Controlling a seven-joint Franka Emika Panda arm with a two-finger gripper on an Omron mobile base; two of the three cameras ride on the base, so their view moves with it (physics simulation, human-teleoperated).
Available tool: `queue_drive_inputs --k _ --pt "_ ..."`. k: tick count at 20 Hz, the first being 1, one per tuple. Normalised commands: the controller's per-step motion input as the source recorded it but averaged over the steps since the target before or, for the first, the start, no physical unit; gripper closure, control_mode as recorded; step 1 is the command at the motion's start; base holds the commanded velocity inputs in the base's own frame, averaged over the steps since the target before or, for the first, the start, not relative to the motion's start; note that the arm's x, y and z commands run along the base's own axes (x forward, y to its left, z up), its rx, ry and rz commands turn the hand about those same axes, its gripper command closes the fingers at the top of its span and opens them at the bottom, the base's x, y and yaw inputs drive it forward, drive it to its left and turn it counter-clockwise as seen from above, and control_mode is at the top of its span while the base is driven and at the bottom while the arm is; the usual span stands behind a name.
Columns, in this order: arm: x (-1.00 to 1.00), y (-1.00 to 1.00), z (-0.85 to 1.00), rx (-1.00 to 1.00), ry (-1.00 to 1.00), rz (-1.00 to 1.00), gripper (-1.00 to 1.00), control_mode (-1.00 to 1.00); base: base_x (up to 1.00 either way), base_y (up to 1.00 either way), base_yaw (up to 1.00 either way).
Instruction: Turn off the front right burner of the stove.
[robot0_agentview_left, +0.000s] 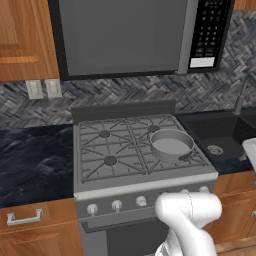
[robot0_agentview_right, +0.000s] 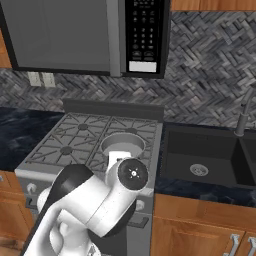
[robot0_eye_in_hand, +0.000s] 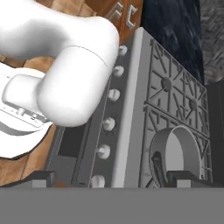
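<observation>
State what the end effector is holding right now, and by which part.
Nothing is held. In the hand view the end effector is open, its fingertips wide apart above the stove front, with nothing between them. No knob is touched.

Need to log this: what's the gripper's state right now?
Gripper: jaws open, holding nothing, above the stove front edge.
</observation>
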Motion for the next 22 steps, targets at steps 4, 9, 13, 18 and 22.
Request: queue_drive_inputs --k 4,9,13,18,22 --pt "-0.19 0.0 -0.49 0.0 -0.18 0.01 -1.0 -1.0 0.0 0.0 0.0" --pt "-0.14 0.0 -0.55 0.0 -0.13 0.0 -1.0 -1.0 0.0 0.0 0.0" --pt "-0.1 0.0 -0.54 0.0 -0.12 0.01 -1.0 -1.0 0.0 0.0 0.0" --pt "-0.01 0.05 -0.56 0.0 -0.12 0.0 -1.0 -1.0 0.0 0.0 0.0" --pt "0.04 0.0 -0.44 0.0 -0.09 0.0 -1.0 -1.0 0.0 0.0 0.0"
